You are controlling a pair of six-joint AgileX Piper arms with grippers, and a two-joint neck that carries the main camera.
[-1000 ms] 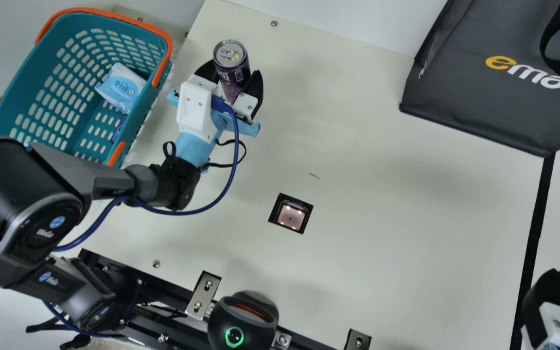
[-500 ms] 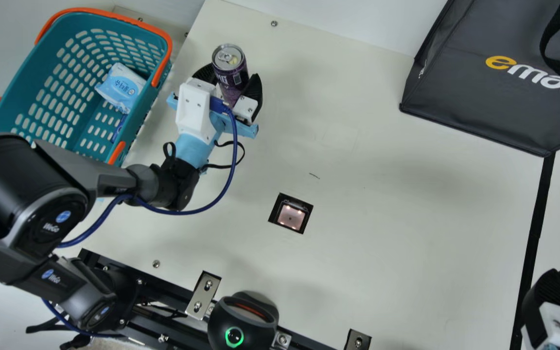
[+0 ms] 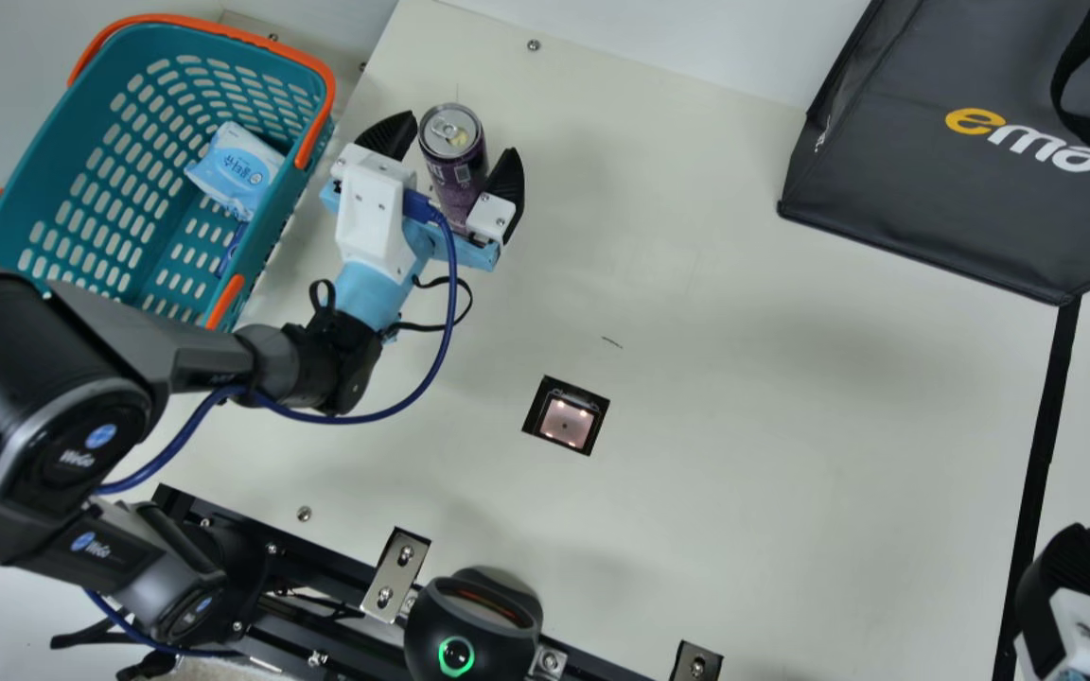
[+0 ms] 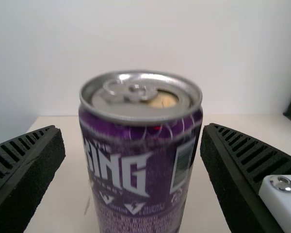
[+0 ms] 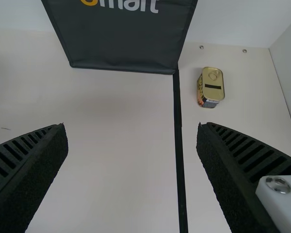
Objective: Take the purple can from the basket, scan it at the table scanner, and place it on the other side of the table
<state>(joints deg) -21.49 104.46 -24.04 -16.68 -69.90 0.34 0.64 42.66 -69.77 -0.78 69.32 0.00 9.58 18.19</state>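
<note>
In the upper left of the main view, the left gripper is letting go: its fingers are now standing wide around the purple can, where earlier they were hugging its sides. The can is standing upright between them, by the look of it resting on the table, just right of the basket. So the pick is looking done, but the scanner, near the middle of the frame, is still waiting; this is probably a set-down for a fresh grip. Against the earlier frames, the can is sitting slightly lower in the picture, and the wrist is shifting a touch left. Over at lower right, the right gripper is hanging with its jaws wide, holding nothing.
</note>
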